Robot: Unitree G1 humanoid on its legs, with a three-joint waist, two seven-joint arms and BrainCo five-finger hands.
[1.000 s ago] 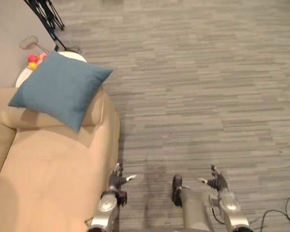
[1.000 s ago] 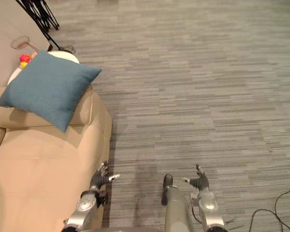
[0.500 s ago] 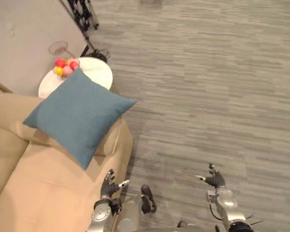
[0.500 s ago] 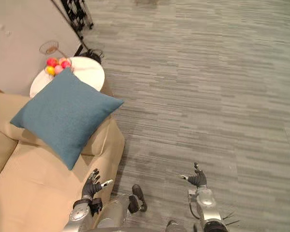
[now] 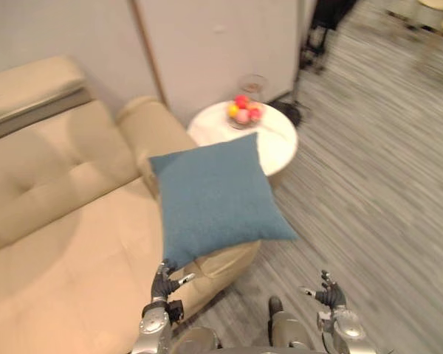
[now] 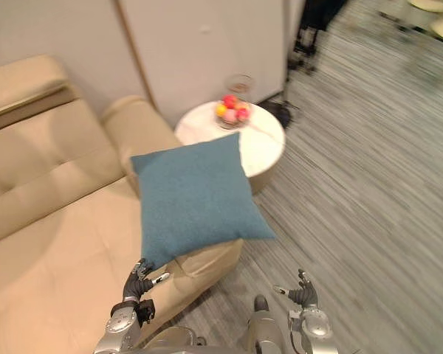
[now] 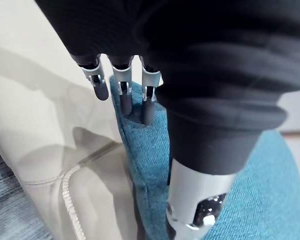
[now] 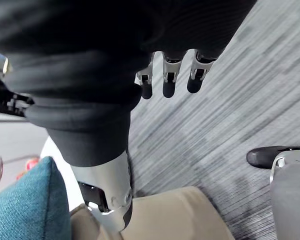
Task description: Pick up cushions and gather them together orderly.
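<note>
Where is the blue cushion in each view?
Left eye view: cushion mid-frame, on the sofa arm.
Right eye view: cushion mid-frame, same spot.
Left wrist view: cushion just past the left robot hand.
Right wrist view: cushion beside the sofa arm.
Shared landmark: the beige sofa.

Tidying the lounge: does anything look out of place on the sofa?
Yes. The blue cushion lies slanted across the armrest, one corner hanging out over the floor near the round table, rather than sitting on the seat. Nothing looks spilled or damaged.
</note>
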